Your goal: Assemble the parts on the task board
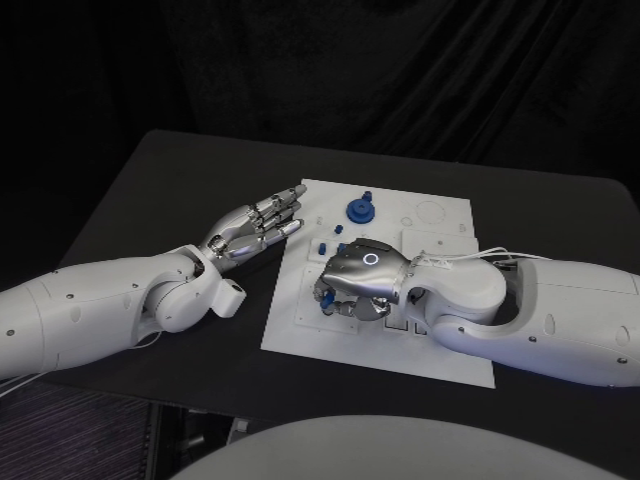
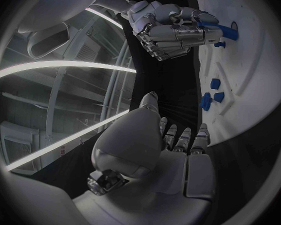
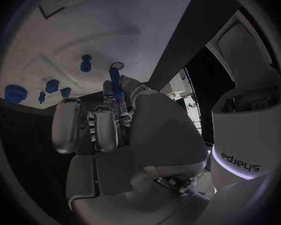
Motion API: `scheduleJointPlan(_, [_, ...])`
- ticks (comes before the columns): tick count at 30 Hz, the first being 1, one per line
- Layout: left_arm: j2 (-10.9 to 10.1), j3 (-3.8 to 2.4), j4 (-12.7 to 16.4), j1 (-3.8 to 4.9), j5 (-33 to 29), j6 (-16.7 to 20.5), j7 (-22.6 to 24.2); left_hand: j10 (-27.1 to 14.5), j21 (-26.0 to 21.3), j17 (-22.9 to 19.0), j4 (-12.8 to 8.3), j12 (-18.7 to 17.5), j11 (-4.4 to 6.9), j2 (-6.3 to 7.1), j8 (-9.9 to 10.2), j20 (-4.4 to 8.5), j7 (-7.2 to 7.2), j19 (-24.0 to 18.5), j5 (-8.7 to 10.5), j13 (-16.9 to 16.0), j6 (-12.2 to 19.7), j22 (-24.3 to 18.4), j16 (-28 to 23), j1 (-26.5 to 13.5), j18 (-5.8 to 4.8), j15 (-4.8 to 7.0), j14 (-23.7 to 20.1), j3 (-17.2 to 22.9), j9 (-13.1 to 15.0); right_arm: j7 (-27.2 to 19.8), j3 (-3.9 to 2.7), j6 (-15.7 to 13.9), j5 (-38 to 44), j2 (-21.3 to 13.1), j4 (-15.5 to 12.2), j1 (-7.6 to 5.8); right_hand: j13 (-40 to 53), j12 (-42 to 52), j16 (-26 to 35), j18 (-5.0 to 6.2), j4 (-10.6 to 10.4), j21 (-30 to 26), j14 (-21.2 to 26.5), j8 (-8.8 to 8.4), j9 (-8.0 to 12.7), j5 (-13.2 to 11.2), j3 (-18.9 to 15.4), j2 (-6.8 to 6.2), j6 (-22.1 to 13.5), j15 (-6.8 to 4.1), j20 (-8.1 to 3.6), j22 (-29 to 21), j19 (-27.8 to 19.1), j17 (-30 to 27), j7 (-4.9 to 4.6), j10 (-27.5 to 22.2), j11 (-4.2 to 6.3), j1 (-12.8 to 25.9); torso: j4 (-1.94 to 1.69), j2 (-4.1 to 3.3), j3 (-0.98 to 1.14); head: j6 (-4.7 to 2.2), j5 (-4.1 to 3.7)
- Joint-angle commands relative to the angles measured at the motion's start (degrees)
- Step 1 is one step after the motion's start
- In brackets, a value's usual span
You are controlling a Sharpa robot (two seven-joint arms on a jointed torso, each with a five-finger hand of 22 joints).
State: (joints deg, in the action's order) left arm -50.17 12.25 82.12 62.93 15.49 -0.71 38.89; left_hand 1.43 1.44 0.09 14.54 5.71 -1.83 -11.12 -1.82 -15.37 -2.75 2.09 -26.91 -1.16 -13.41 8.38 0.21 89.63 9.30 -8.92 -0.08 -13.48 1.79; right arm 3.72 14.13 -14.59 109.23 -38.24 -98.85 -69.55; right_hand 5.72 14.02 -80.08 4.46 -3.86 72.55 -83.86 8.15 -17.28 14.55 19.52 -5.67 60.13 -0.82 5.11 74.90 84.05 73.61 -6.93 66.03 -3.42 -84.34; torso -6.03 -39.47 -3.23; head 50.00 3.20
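Insertion is the step in hand. Right hand (image 1: 358, 285) hangs over the near-left part of the task board (image 1: 443, 350), fingers clenched on a slim blue peg (image 2: 223, 31) that juts from its fingertips toward the board face, near a small round hole (image 3: 117, 66). Left hand (image 1: 257, 226) rests released at the board's left edge, fingers spread, grasping nothing. Loose blue parts (image 2: 210, 96) lie near its fingertips; a blue knob (image 1: 361, 210) stands farther up the board. Next move likely calls for aligning the peg squarely over its hole, then pressing down.
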Motion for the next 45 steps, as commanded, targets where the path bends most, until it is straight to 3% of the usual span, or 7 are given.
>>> scheduleJointPlan(1, [0.0,-0.04,0.1,-0.06,-0.3,-0.8,1.4,-0.1,0.0,-0.1,-0.2,-0.1,-0.18,-0.37,0.2,-0.33,-0.08,0.1,0.20,0.1,0.4,-0.1,-0.2,0.4,0.95,-0.20,0.1,0.1,-0.1,-0.2,0.02,0.7,1.2,-0.3,-0.3,0.23,0.1,0.0,0.0,-0.94,0.3,0.1,-2.8,-0.06,-0.1,-0.2,0.0,0.05,0.2,-0.21,-0.29,10.5,0.8,-0.1,-0.33,0.5,-0.09,-0.5,-0.13,0.03,0.00,0.00,-0.06])
scheduleJointPlan(10, [0.0,-0.04,0.1,-0.08,-0.3,-0.8,1.3,-0.1,0.0,-0.1,-0.2,-0.1,-0.18,-0.37,0.2,-0.33,-0.08,0.1,0.20,0.1,0.4,-0.1,-0.2,0.4,0.95,-0.20,0.1,0.1,-0.1,0.0,0.02,1.2,1.2,-0.9,-0.6,0.27,0.1,0.0,0.0,-0.91,0.3,0.0,-2.8,-0.05,-0.2,-0.3,0.0,0.05,0.3,-0.22,-0.29,10.4,0.8,-0.3,-0.32,0.6,-0.07,-0.4,0.02,-0.05,-0.04,0.00,-0.04])
scheduleJointPlan(45, [0.2,-0.04,-0.2,-0.18,-0.4,-1.1,0.8,-0.2,0.0,-0.1,-0.3,-0.2,-0.15,-0.54,0.2,-0.30,-0.09,0.1,0.33,0.1,0.5,-0.1,-0.2,0.5,0.96,-0.23,0.1,0.2,-0.1,0.4,0.02,2.6,1.2,-0.8,-0.6,0.83,0.4,-0.2,0.6,-0.74,0.3,-0.8,-2.5,-0.33,-0.5,-1.1,-0.2,-0.04,0.1,-0.25,-0.29,10.2,0.4,-1.1,-0.32,1.0,-0.02,0.0,-0.09,0.00,-0.01,0.00,-0.28])
